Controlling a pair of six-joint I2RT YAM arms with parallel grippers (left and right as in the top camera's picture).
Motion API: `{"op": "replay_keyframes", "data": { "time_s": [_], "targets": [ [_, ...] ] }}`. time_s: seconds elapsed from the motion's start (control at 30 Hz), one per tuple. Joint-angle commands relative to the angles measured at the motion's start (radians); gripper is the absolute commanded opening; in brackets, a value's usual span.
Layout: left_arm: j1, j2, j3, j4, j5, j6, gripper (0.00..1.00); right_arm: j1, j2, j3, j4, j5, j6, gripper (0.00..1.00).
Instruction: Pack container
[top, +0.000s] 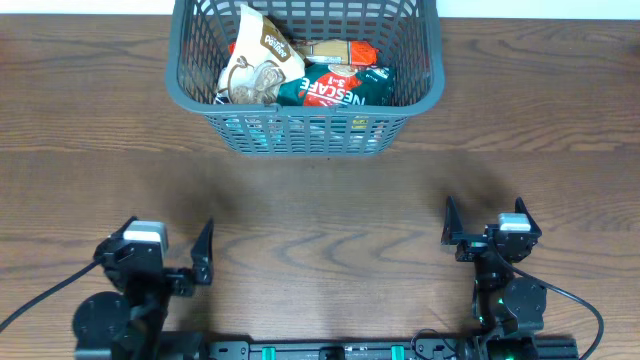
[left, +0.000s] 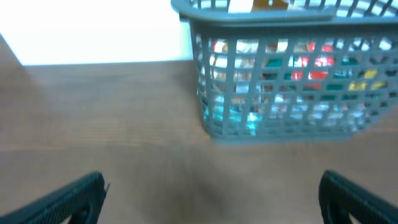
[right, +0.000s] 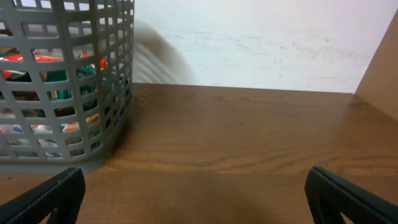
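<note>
Okay, both my claws are spread wide and empty: left gripper (top: 166, 242) and right gripper (top: 488, 222) sit at the near edge of the table (top: 320, 210), with bare wood showing between the jaws in both wrist views. The container (top: 305, 132) sits at the far middle of the table, well apart from both claws, upright. In it are a cream packet (top: 258, 60), a green Nescafe packet (top: 335, 92) and a reddish packet (top: 338, 50), lying loosely on each other. I see no loose packets out on the table, so the packing looks done or close to it. Handling guess: the basket is stiff moulded plastic, light for its bulk even loaded, not fragile, and it likely slides easily on the wood if nudged. Best hold is the thick rim, one jaw inside and one outside, ideally a claw on each short side so it stays level. The lattice slats look too thin to pinch safely. The packets look soft, crinkly, probably slippery.
</note>
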Motion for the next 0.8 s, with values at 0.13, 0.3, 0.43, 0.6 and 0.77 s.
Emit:
{"op": "replay_keyframes", "data": {
  "time_s": [0.13, 0.3, 0.43, 0.6, 0.77],
  "targets": [
    [0.005, -0.106, -0.297, 0.389, -0.005, 0.006, 0.99, 0.014, -0.009, -0.002, -0.004, 0.008, 0.017, 0.99],
    [0.005, -0.119, -0.424, 0.554, -0.024, 0.006, 0.99, 0.014, -0.009, -0.002, -0.004, 0.008, 0.017, 0.99],
    [0.005, -0.129, -0.486, 0.592, -0.07, 0.005, 0.99, 0.014, -0.009, -0.002, -0.004, 0.008, 0.017, 0.99],
    [0.005, -0.15, -0.532, 0.592, -0.11, 0.005, 0.99, 0.014, -0.009, -0.002, -0.004, 0.008, 0.017, 0.99],
    [0.005, -0.167, -0.583, 0.557, -0.114, -0.021, 0.99, 0.014, -0.009, -0.002, -0.004, 0.008, 0.017, 0.99]
  ]
}}
